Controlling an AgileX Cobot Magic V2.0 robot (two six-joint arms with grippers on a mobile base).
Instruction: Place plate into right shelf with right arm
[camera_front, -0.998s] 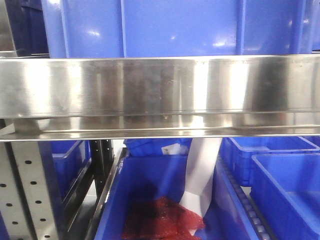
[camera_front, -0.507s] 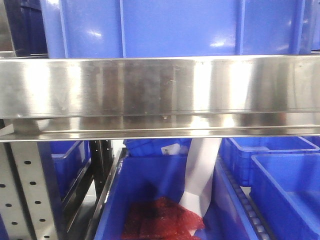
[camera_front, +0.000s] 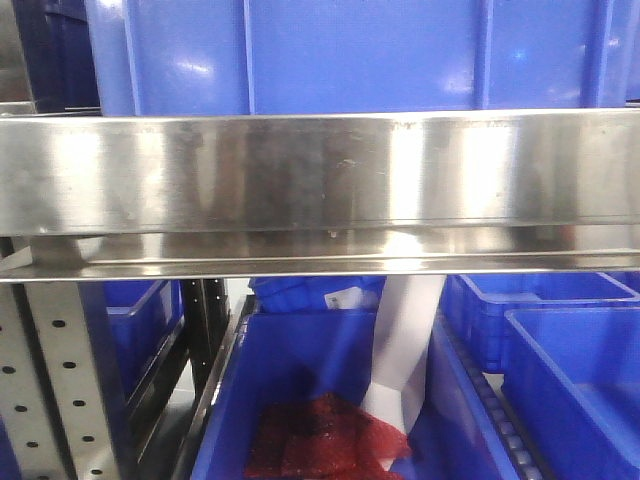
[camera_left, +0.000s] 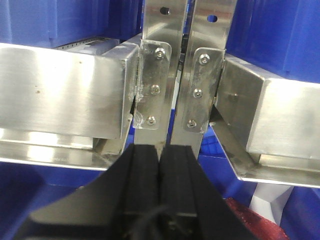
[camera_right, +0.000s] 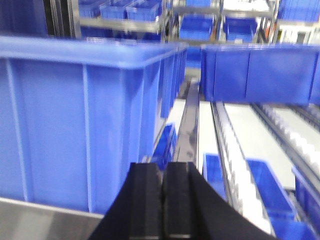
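Observation:
No plate shows in any view. My left gripper is shut and empty, its black fingers pressed together just below two steel shelf uprights. My right gripper is shut and empty, raised beside a large blue bin and pointing down a shelf aisle. Neither gripper shows in the front view, which is filled by a steel shelf beam.
A blue bin sits on the beam. Below it a blue bin holds red mesh material and a white sheet. More blue bins stand to the right. A perforated post stands at left. Roller tracks run ahead.
The front view has shifted very slightly; the scene sits a touch to the right. Nothing was taken hold of or let go.

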